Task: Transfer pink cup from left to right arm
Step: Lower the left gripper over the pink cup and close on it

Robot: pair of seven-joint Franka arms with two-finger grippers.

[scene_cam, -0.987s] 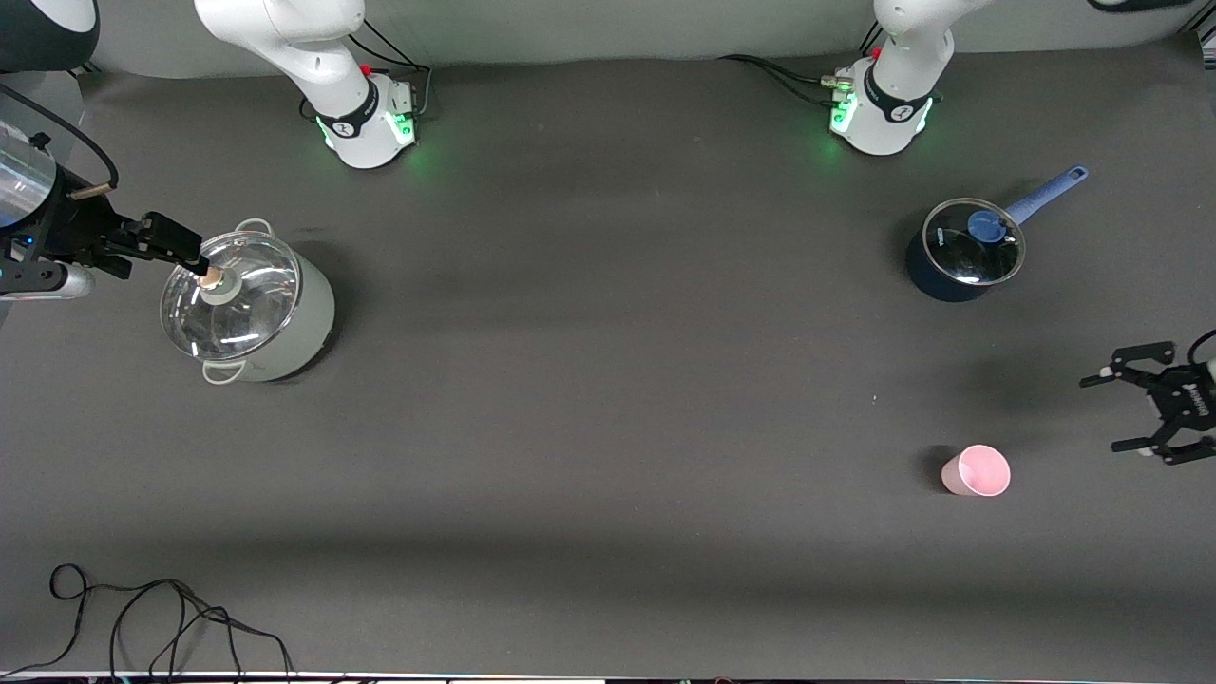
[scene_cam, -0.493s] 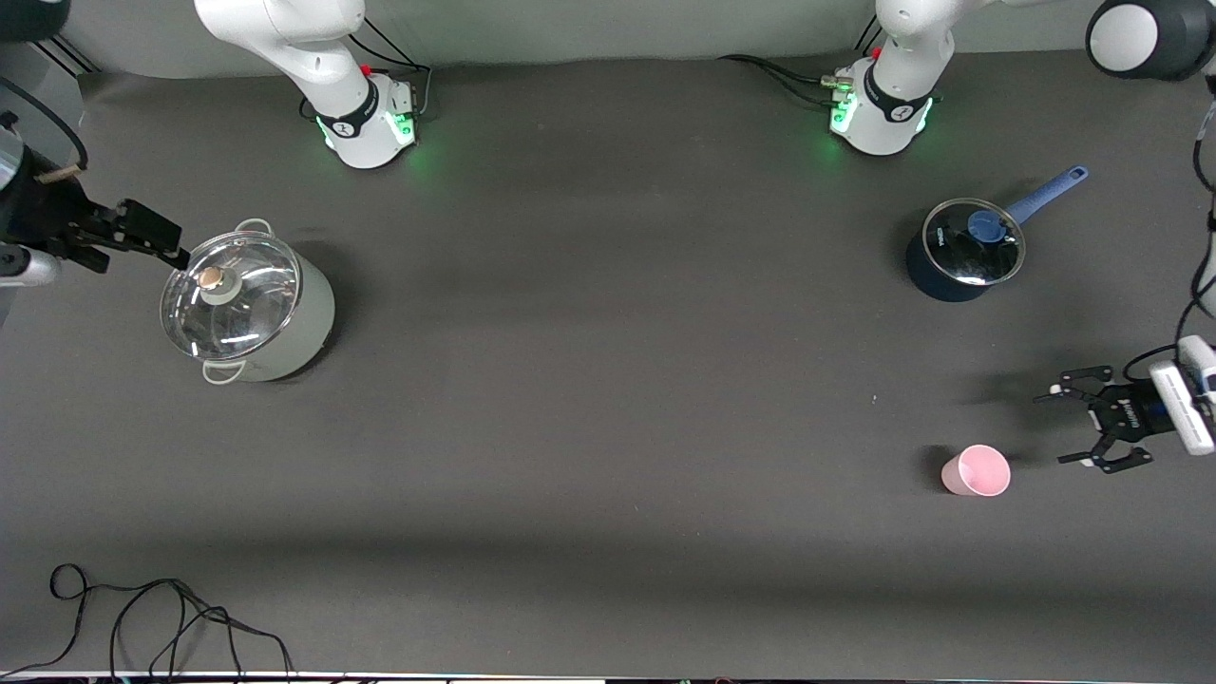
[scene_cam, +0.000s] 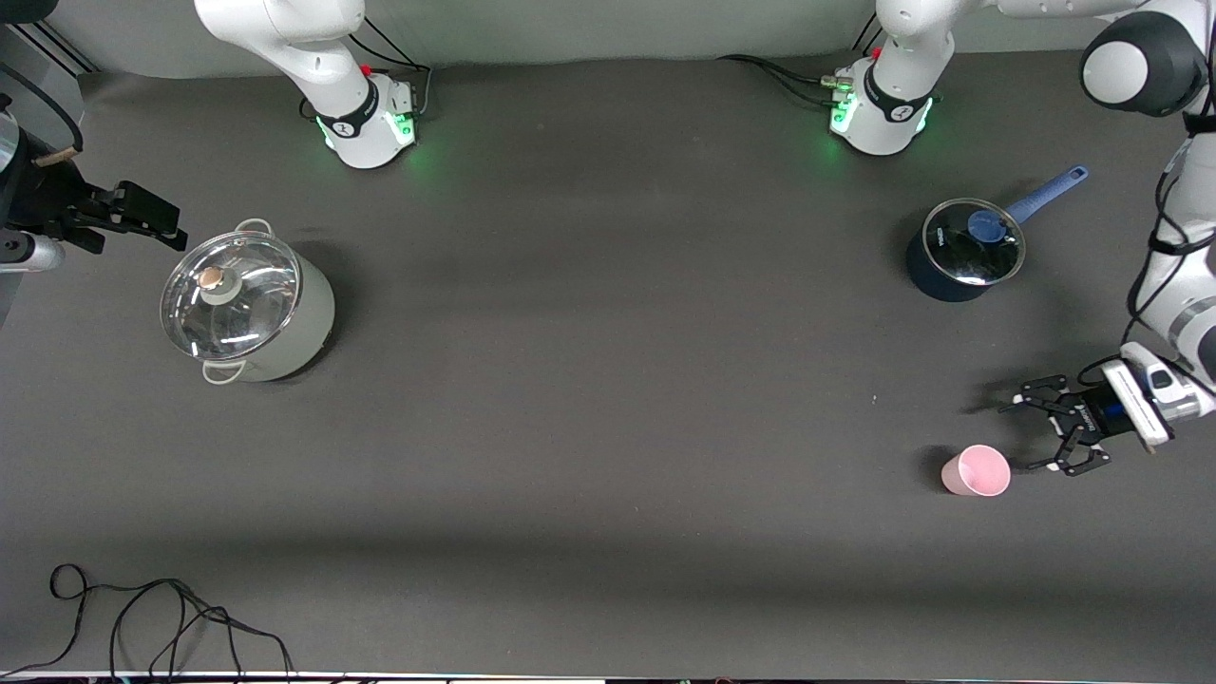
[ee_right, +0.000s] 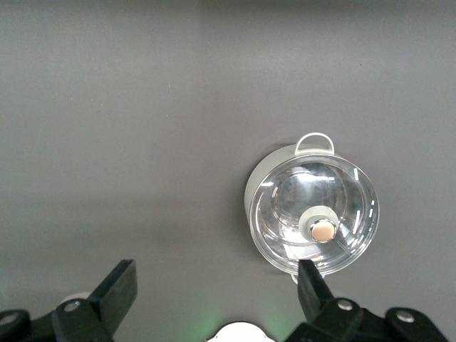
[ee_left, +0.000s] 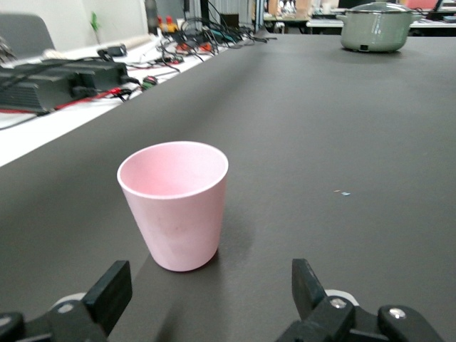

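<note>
The pink cup (scene_cam: 976, 471) stands upright and empty on the dark table at the left arm's end. It shows in the left wrist view (ee_left: 174, 206). My left gripper (scene_cam: 1024, 433), the black claw, is open and empty, low beside the cup and a short gap from it. In its wrist view the left gripper (ee_left: 210, 292) has one finger (ee_left: 110, 288) on each side, with the cup just ahead of them and not between them. My right gripper (scene_cam: 163, 223) is open and empty, in the air beside the lidded pot; it also shows in the right wrist view (ee_right: 217, 292).
A pale green pot with a glass lid (scene_cam: 249, 309) stands at the right arm's end and shows in the right wrist view (ee_right: 312, 214). A dark saucepan with a blue handle (scene_cam: 964, 250) stands farther from the camera than the cup. A black cable (scene_cam: 161, 617) lies at the near edge.
My left gripper has come down toward the table beside the pink cup, still open. My right gripper has drawn back from over the pot's lid toward the table's end.
</note>
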